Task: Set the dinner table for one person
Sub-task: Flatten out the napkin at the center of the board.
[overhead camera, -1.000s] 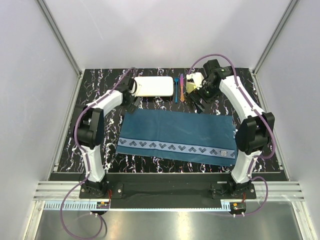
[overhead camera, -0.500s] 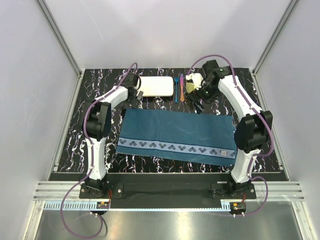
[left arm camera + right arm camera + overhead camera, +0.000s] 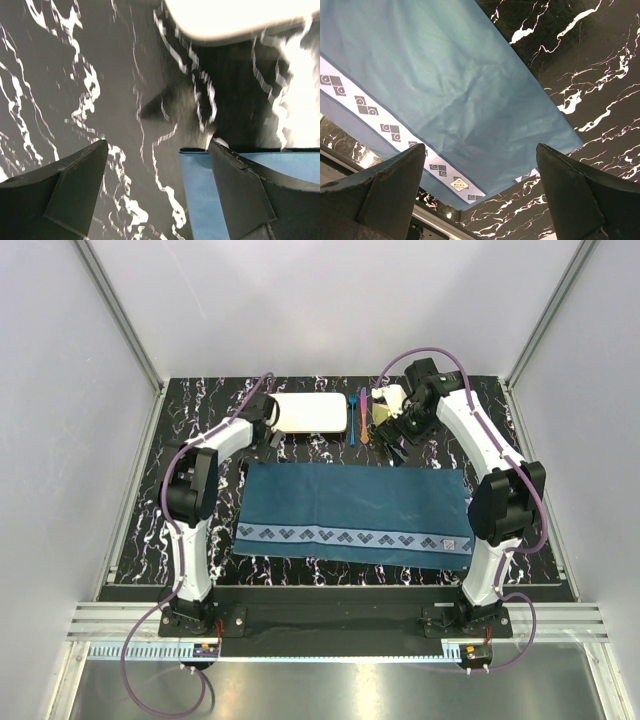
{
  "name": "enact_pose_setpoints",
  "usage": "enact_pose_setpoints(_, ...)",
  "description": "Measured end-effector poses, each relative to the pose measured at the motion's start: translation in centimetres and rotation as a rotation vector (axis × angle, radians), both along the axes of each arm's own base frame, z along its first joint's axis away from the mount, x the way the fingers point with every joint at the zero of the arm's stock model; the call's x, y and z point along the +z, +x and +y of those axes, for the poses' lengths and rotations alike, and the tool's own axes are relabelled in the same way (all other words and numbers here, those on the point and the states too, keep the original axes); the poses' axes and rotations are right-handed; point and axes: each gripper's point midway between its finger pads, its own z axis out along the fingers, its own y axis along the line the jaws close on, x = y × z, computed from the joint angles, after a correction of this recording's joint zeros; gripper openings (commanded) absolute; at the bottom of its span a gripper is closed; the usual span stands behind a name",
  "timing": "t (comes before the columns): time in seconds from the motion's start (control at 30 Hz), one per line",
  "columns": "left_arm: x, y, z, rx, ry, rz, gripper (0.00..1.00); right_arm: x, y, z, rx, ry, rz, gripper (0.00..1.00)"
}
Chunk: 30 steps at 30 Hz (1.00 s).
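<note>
White walls (image 3: 330, 300) enclose the dinner table (image 3: 140, 525), a blue placemat (image 3: 355, 505) across it.

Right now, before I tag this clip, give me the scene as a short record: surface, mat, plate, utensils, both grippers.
surface: dinner table, black with white veins
placemat: teal-blue cloth, flat across the table's middle
plate: white rounded rectangle, beyond the placemat, not on it
utensils: thin coloured ones right of the plate, off the placemat
left gripper: open, empty, low by the placemat's corner
right gripper: open, empty, facing the placemat
</note>
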Motion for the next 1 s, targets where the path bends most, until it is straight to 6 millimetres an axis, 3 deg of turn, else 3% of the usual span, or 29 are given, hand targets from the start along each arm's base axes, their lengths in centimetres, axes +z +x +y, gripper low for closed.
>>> enact_pose_setpoints(0.23, -0.1, -3.0, 1.0, -0.026, 0.033, 0.056, 0.87, 0.0, 0.0, 0.0, 0.000, 0.000, 0.000, 1.00)
enact_pose_setpoints(0.53, 0.3, -2.8, 2.5, 0.004, 0.076, 0.048, 0.89, 0.0, 0.0, 0.0, 0.001, -0.001, -0.001, 1.00)
enact_pose_setpoints(0.67, 1.2, -1.9, 3.5, 0.031, 0.089, 0.009, 0.88, -0.3, -0.2, -0.1, 0.006, -0.006, 0.008, 1.00)
enact_pose_setpoints(0.83, 5.2, -0.6, 2.4, -0.032, 0.022, -0.078, 0.86, -2.5, -1.6, -0.8, 0.023, -0.041, 0.073, 0.99)
enact_pose_setpoints(0.9, 7.6, -0.6, 0.9, -0.093, -0.017, -0.123, 0.83, -3.5, -2.3, -1.3, 0.034, -0.065, 0.104, 0.91)
enact_pose_setpoints(1.0, 11.8, -1.0, -2.7, -0.225, -0.086, -0.210, 0.79, -5.2, -3.6, -1.9, 0.052, -0.095, 0.157, 0.75)
